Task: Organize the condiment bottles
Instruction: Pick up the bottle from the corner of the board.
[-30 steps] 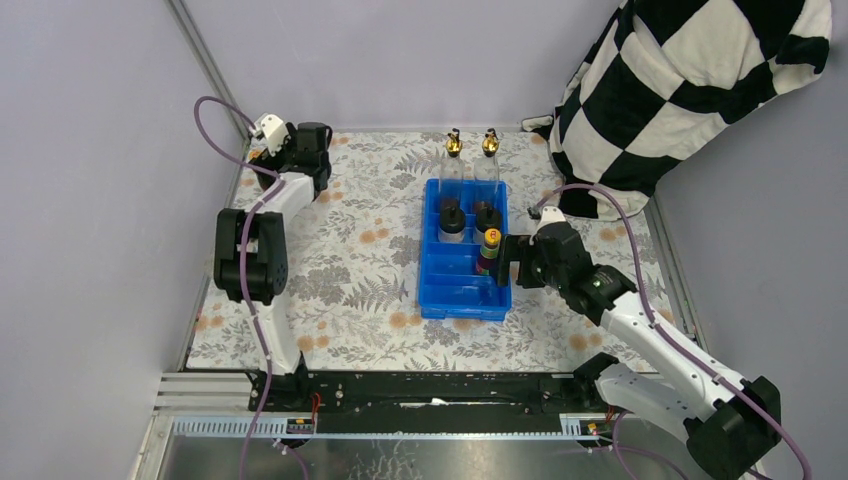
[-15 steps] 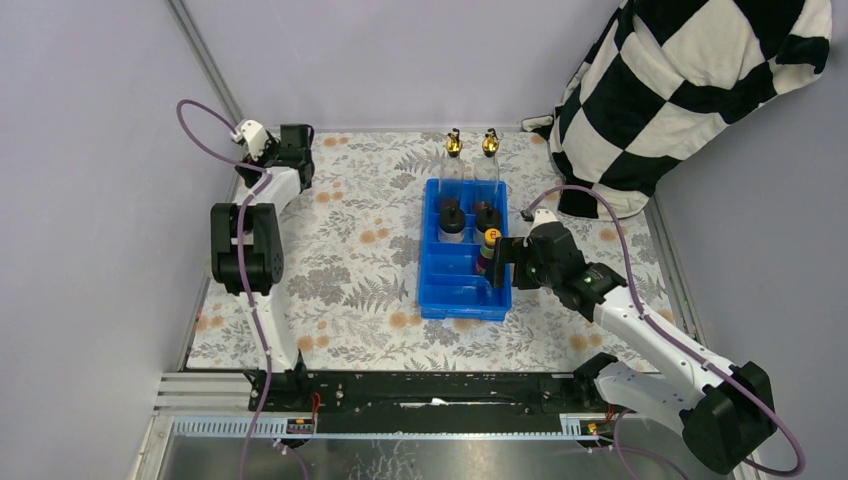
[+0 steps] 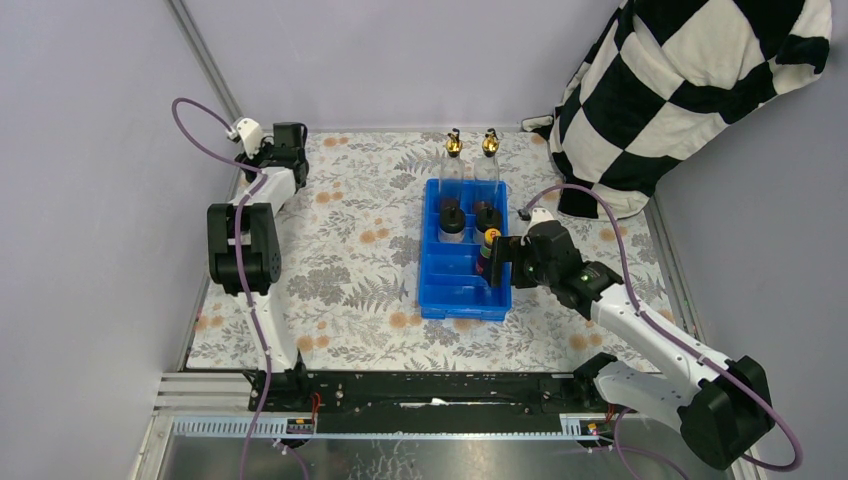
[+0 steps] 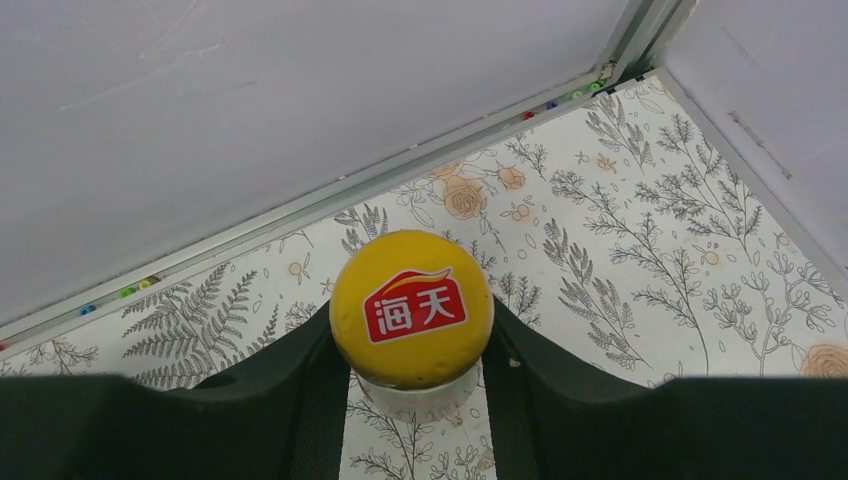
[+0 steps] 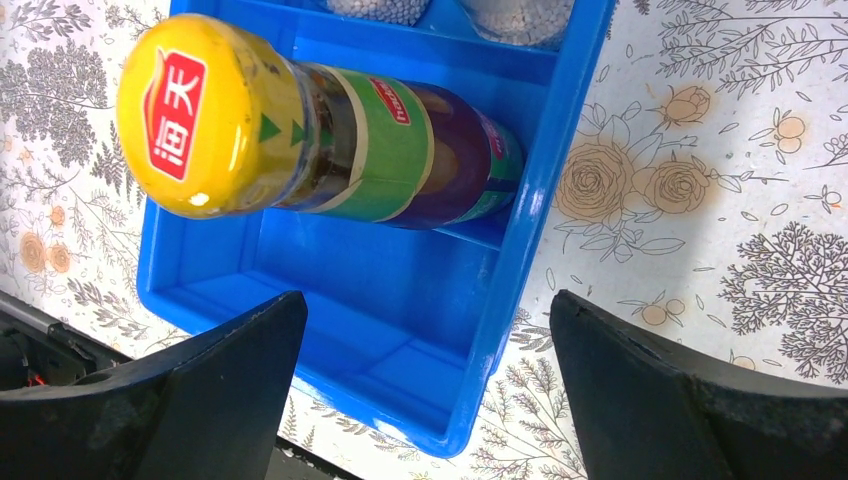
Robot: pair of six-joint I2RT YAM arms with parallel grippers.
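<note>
Yellow-capped bottle (image 4: 411, 308) stands upright far left, the left claw (image 4: 412, 350) clenched round its neck. The tray (image 3: 455, 295) lies near the middle, where the right claw (image 5: 425, 310) gapes.

The corner bottle's (image 4: 415, 392) yellow cap (image 4: 411, 308) bears a red badge with white characters 海天. The tray bottle's (image 5: 457, 165) cap (image 5: 205, 115) shows the same; its green label's (image 5: 392, 140) print is illegible.

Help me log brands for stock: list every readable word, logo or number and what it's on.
"海天": red badge on the yellow cap of the bottle by the wall.
"海天": sideways, on the yellow lid of the sauce bottle in the blue tray.
Red tag on its green label: too small to read.
</note>
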